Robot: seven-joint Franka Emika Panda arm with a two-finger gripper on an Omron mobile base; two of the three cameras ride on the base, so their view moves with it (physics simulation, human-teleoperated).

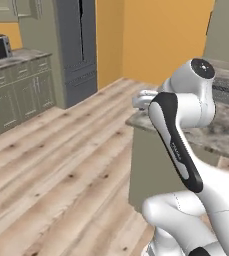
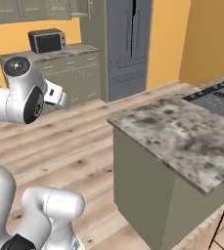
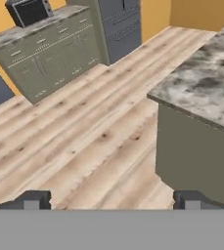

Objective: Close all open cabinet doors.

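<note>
Right base view: grey-beige cabinet doors (image 2: 33,10)

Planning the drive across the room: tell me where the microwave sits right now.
The microwave stands on the far counter against the orange wall, upper left in the right base view, above the base cabinets and left of the dark grey fridge.

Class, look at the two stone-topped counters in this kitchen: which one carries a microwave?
The wall counter beside the dark grey fridge: the microwave stands on it. The nearer island counter carries a black cooktop instead.
</note>
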